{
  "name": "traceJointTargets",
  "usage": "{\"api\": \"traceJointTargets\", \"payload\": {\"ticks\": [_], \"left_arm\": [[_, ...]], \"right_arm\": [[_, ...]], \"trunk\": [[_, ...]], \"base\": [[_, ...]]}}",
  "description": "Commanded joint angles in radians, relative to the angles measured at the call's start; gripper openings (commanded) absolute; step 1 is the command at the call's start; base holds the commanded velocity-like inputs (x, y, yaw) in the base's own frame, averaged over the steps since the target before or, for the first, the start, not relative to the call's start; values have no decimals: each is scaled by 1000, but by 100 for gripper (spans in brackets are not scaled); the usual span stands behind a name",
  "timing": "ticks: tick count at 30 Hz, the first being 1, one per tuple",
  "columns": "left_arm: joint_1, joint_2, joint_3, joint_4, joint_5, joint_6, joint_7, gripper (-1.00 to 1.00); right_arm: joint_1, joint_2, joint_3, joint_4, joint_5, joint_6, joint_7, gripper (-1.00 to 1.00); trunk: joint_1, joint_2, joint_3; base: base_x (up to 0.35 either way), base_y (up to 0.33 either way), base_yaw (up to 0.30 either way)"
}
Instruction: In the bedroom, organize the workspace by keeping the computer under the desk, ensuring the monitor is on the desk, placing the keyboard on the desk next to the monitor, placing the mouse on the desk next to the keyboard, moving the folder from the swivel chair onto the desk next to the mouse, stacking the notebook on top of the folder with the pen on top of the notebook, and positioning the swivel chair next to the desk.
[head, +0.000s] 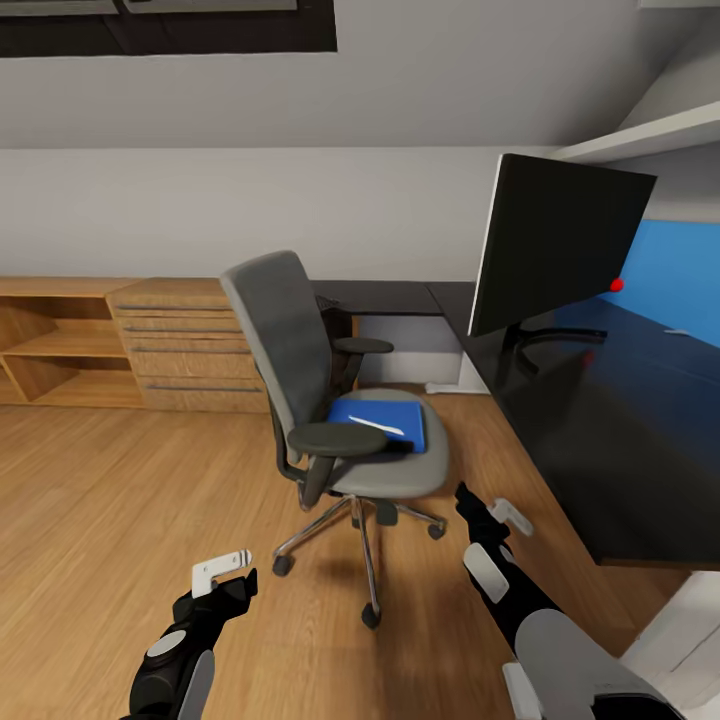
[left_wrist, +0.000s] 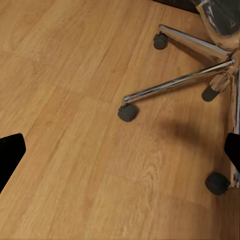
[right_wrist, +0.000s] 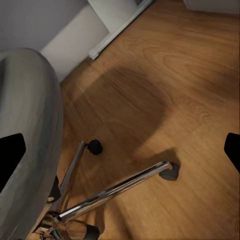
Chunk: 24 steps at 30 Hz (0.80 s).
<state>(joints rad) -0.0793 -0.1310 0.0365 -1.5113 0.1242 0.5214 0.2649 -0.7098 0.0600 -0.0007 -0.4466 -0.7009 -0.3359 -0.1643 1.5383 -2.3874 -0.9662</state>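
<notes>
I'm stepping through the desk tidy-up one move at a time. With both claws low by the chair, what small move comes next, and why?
Probably raise the right claw toward the blue folder. The folder lies flat on the chair seat with a white pen on it, the right claw hangs open just off the seat's front edge, and the desk beside it has a monitor and some bare top. The left claw sits farther off.

We see the near armrest (head: 336, 438) covering part of the folder (head: 385, 420) on the swivel chair (head: 300, 370). The small white item on the folder is a pen. The desk (head: 610, 450) runs off the head view's right edge. The wooden chest (head: 190, 345) is partly hidden behind the chair's back.
</notes>
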Motion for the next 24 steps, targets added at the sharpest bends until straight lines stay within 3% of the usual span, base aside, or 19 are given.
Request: {"api": "traceJointTargets", "payload": {"ticks": [1, 24], "left_arm": [[-1, 0, 1, -1, 11, 3, 7, 100], [-1, 13, 6, -1, 11, 2, 8, 100]], "right_arm": [[0, 0, 0, -1, -5, -3, -1, 100], [0, -3, -3, -1, -8, -6, 0, 100]], "trunk": [[0, 0, -1], [0, 0, -1]], "base": [[262, 0, 0], [249, 0, 0]]}}
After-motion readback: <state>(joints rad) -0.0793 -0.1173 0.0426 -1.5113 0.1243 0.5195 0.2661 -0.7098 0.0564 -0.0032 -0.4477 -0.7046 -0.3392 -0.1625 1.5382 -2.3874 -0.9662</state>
